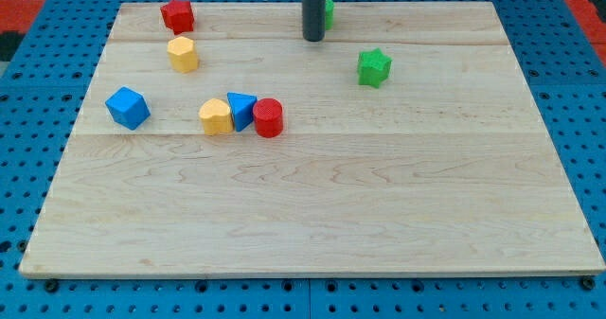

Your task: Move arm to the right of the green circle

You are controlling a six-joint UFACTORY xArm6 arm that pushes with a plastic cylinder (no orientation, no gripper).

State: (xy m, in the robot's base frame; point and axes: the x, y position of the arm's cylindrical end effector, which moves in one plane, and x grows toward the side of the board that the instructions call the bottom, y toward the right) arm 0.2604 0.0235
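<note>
My tip (pixel 313 39) sits just left of the mostly hidden green circle (pixel 329 13), a bare tool pinching nothing; reaching its right side remains.

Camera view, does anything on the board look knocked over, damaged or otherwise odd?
Nothing looks damaged or spilled. All blocks sit flat on the wooden board. The only oddity: the green circle is mostly hidden behind the rod, with my tip just in front of it, toward its left, not its right.

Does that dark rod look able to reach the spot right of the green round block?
Probably yes: my tip sits just left of the green circle, and nothing blocks its right side.
</note>
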